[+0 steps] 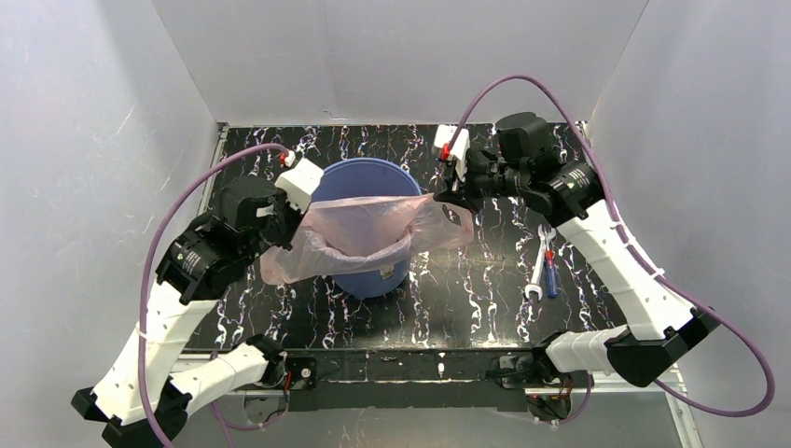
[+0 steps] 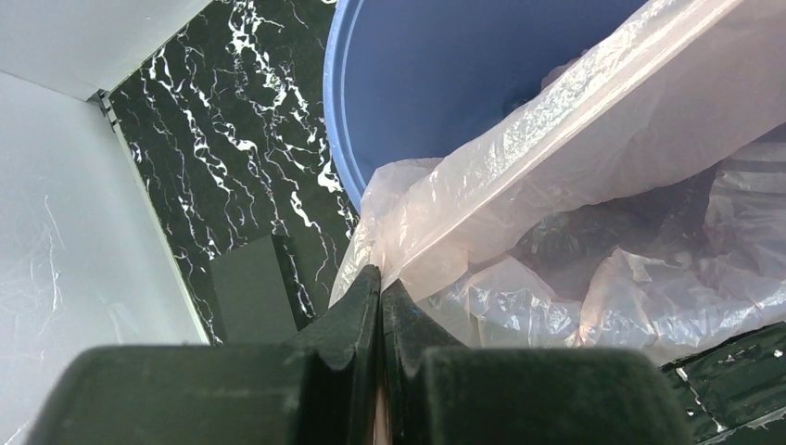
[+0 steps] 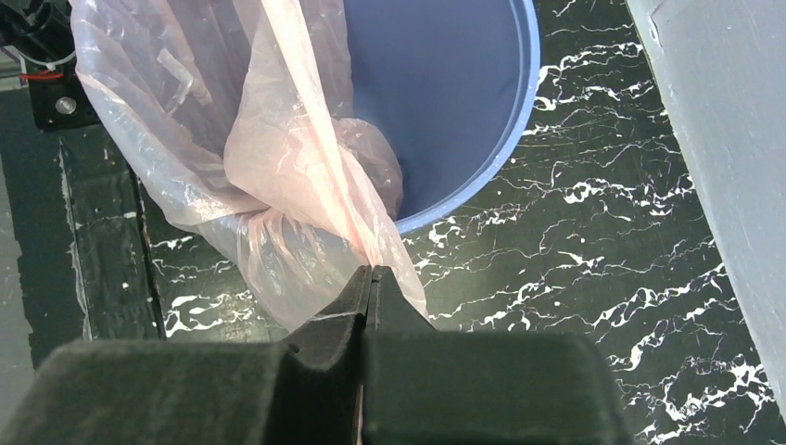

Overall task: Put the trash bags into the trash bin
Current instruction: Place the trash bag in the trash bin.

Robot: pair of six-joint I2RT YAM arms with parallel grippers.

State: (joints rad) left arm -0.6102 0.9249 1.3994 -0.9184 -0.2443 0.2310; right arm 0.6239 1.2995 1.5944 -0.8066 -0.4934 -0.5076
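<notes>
Left gripper point(image 2: 381, 278) and right gripper point(image 3: 371, 272) both pinch the bag point(image 1: 359, 229) stretched between them, so I'd lower evenly, mouth kept wide over the bin point(image 1: 364, 168) below.

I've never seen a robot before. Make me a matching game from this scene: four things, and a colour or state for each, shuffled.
Things:
1. trash bag
2. trash bin
3. wrench
4. left hand

States:
a. blue, upright
b. shut on thin film
c. pale pink, stretched across the bin
d. silver, flat on the table

Pairs: 1-c, 2-a, 3-d, 4-b
</notes>
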